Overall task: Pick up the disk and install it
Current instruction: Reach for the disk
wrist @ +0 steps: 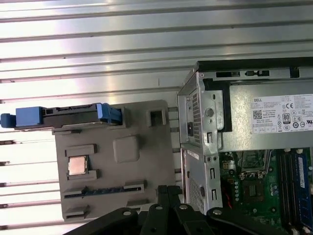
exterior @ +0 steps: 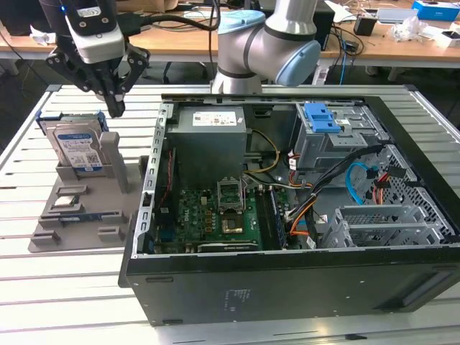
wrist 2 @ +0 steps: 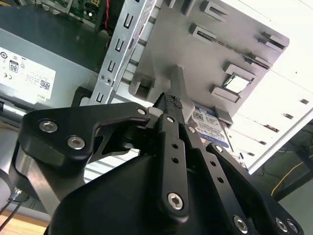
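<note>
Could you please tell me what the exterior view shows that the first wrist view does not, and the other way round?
Exterior view: the disk's labelled face, upright in the gray holder; the arm's joints; the blue latch on the drive cage. First wrist view: the disk edge-on, blue rail ends showing. Both: disk, holder, silver chip, gripper, open computer case.

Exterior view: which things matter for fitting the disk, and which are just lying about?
For the job: disk, upright in grey holder; gripper close by; open computer case.
Lying about: square chip on the holder; desk clutter behind.
</note>
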Motion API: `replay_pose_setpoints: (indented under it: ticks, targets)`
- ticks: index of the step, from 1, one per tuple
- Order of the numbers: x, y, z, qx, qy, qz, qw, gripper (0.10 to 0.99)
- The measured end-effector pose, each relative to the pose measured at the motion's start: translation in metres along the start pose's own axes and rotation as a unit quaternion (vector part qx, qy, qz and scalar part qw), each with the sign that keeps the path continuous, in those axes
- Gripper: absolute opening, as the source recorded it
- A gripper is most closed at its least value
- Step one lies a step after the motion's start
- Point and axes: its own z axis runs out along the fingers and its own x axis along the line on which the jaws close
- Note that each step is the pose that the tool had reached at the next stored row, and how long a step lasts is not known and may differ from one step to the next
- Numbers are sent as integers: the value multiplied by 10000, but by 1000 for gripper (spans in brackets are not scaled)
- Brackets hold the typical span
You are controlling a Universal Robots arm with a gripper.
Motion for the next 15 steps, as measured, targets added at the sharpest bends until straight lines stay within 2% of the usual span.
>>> replay_pose_setpoints:
  ticks: [7,11,15]
  targets:
    - [148,-11,-2,0,0,-1,10000,102]
    - [284,-21,-4,0,0,0,10000,102]
    - [376,-28,-5,0,0,-1,10000,102]
